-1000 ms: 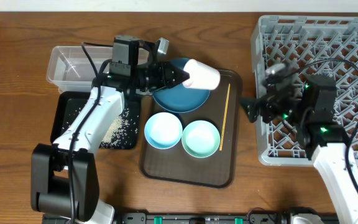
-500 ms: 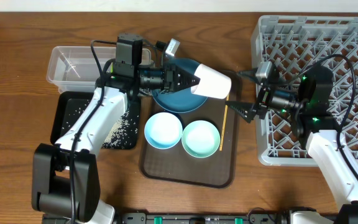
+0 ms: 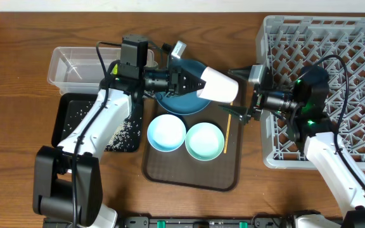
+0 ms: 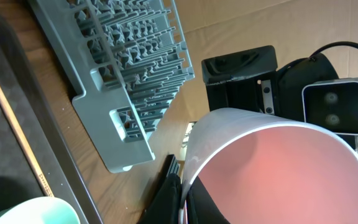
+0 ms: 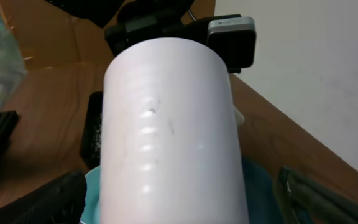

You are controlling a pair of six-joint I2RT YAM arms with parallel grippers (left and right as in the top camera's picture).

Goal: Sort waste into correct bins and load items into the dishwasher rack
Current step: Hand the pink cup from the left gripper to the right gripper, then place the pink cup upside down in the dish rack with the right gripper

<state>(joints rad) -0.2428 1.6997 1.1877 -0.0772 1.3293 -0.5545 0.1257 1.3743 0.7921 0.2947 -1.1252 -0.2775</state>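
Note:
My left gripper [image 3: 197,83] is shut on the rim of the pinkish-white cup [image 3: 219,85] and holds it sideways in the air above the brown tray's right part. In the left wrist view its fingers [image 4: 185,202] pinch the cup wall [image 4: 272,168]. My right gripper [image 3: 238,94] is open, its fingers on either side of the cup's base; the right wrist view shows the cup [image 5: 173,130] between the fingers [image 5: 185,199]. The dark blue plate [image 3: 179,104], two pale bowls [image 3: 166,133] [image 3: 204,140] and a chopstick [image 3: 228,130] lie on the brown tray. The grey rack [image 3: 334,38] stands at the right.
The clear tub [image 3: 68,63] is at the back left. The black tray [image 3: 65,120] in front of it holds scattered rice [image 3: 122,130]. The brown serving tray [image 3: 189,174] is in the middle. The tissue and wrapper are not visible.
My left gripper has carried the cup rightward off the plate. My right gripper has swung left from the rack and now straddles the cup's base.

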